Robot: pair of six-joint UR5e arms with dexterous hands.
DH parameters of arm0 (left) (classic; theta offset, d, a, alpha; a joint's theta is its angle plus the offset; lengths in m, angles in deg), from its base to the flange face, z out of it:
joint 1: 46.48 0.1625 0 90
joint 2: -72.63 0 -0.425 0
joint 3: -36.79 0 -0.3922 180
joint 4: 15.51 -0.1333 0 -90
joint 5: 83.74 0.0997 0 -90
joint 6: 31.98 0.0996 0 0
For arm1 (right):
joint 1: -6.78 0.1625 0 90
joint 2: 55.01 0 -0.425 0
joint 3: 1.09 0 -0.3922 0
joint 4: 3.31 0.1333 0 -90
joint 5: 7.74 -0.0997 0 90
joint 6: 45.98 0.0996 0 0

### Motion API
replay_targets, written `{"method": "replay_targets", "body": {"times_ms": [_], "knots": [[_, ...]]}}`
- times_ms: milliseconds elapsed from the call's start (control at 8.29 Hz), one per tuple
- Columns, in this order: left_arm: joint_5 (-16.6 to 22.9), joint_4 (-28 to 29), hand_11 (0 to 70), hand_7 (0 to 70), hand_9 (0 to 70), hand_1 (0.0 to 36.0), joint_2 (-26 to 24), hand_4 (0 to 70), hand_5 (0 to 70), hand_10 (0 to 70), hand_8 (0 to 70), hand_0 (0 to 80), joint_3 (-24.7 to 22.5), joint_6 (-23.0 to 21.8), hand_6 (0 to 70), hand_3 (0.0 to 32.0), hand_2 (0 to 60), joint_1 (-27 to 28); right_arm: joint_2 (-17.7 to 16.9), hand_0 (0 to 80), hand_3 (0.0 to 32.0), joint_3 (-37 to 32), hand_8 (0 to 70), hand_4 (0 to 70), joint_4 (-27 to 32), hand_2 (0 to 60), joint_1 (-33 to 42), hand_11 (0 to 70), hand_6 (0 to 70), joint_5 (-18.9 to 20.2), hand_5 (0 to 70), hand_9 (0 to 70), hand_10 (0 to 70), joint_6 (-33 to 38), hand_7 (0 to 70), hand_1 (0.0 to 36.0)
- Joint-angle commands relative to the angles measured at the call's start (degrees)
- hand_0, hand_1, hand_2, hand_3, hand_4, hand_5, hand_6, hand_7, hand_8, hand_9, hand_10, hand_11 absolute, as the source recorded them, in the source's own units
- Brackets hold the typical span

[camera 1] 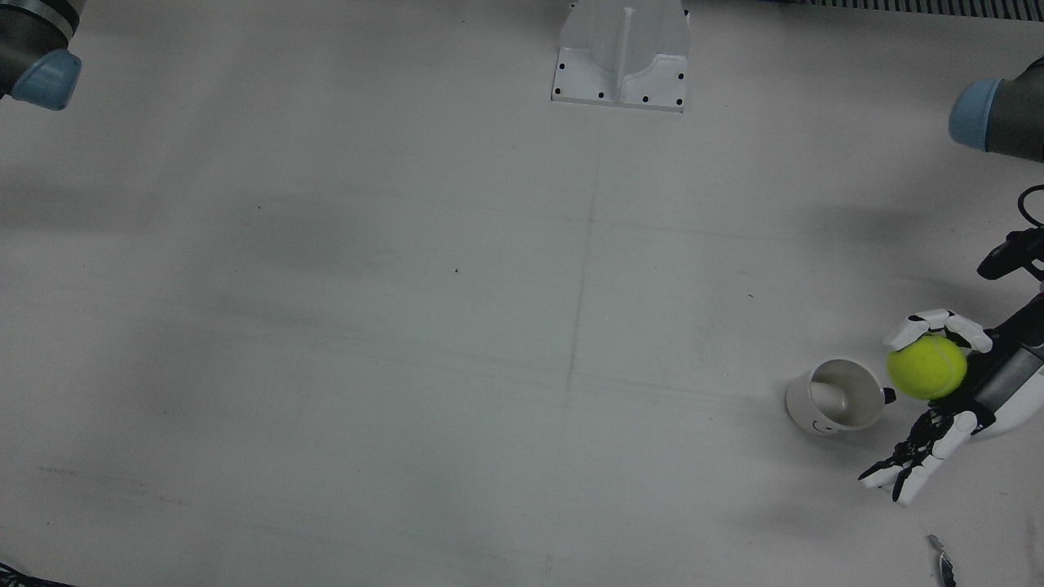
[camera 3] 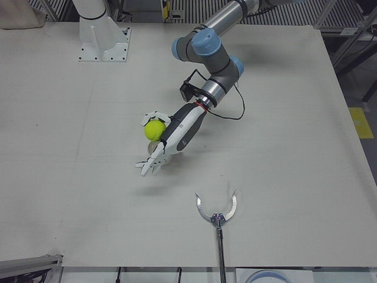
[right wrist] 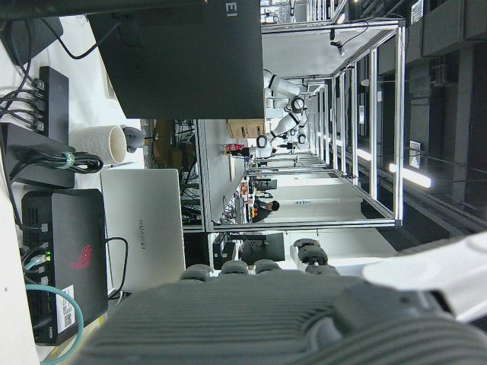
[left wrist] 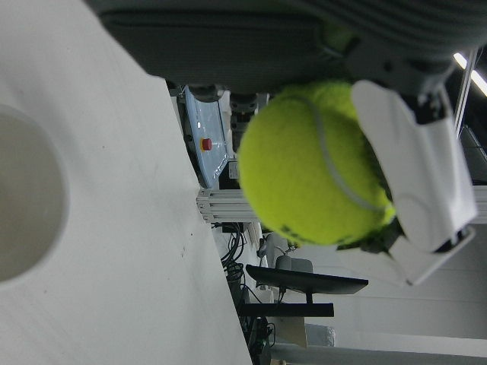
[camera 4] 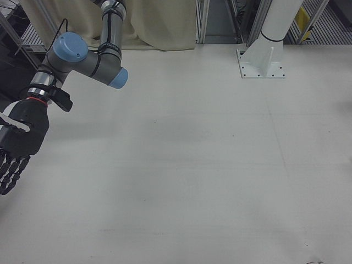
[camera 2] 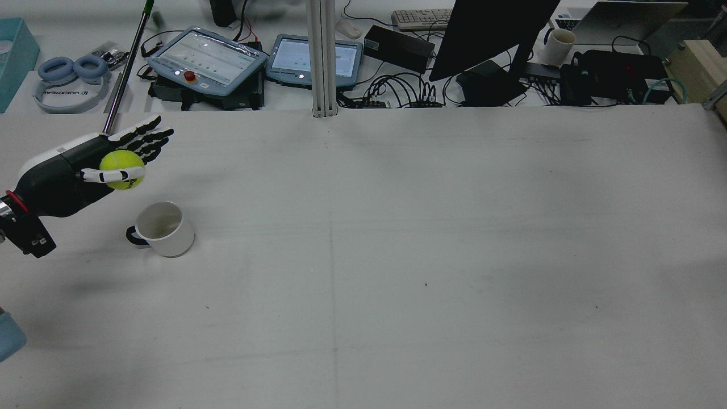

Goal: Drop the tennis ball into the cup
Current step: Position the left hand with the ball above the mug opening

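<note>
A yellow-green tennis ball (camera 1: 926, 367) is held in my left hand (camera 1: 991, 383), pinned against the palm by the thumb, with the other fingers stretched out. A white mug (camera 1: 836, 397) with a dark handle stands upright on the table just beside the hand. In the rear view the ball (camera 2: 121, 169) is raised above the table, up and to the left of the mug (camera 2: 162, 229), not over its mouth. The left hand view shows the ball (left wrist: 312, 182) close up and the mug's rim (left wrist: 23, 205) at the left. My right hand (camera 4: 19, 143) hangs open and empty at the far side.
A white pedestal (camera 1: 624, 53) is bolted at the table's middle back. A grabber tool (camera 3: 216, 215) lies near the operators' edge, in front of the left arm. Tablets, cables and a monitor (camera 2: 494, 34) sit beyond that edge.
</note>
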Motion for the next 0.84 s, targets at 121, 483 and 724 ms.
{"method": "replay_targets", "body": {"times_ms": [121, 483, 724], "knots": [[0.1, 0.2, 0.7, 9.5, 0.5, 26.0, 0.1, 0.0, 1.9, 0.0, 0.0, 44.9, -0.2, 0.0, 0.4, 0.0, 51.1, -0.2, 0.0, 0.0, 0.0, 0.0, 0.0, 0.0, 0.0, 0.0, 0.0, 0.0, 0.0, 0.0, 0.0, 0.0, 0.0, 0.0, 0.0, 0.0], [0.1, -0.2, 12.8, 36.8, 39.2, 35.6, 0.0, 5.1, 10.6, 6.9, 24.1, 59.1, -0.4, -0.2, 10.0, 0.0, 44.5, -0.2, 0.0, 0.0, 0.0, 0.0, 0.0, 0.0, 0.0, 0.0, 0.1, 0.0, 0.0, 0.0, 0.0, 0.0, 0.0, 0.0, 0.0, 0.0], [0.2, -4.5, 20.6, 70.0, 65.1, 36.0, -0.4, 16.2, 20.3, 11.7, 44.8, 80.0, -2.3, -0.1, 46.3, 0.0, 47.4, -0.3, 0.0, 0.0, 0.0, 0.0, 0.0, 0.0, 0.0, 0.0, 0.1, 0.0, 0.0, 0.0, 0.0, 0.0, 0.0, 0.0, 0.0, 0.0]]}}
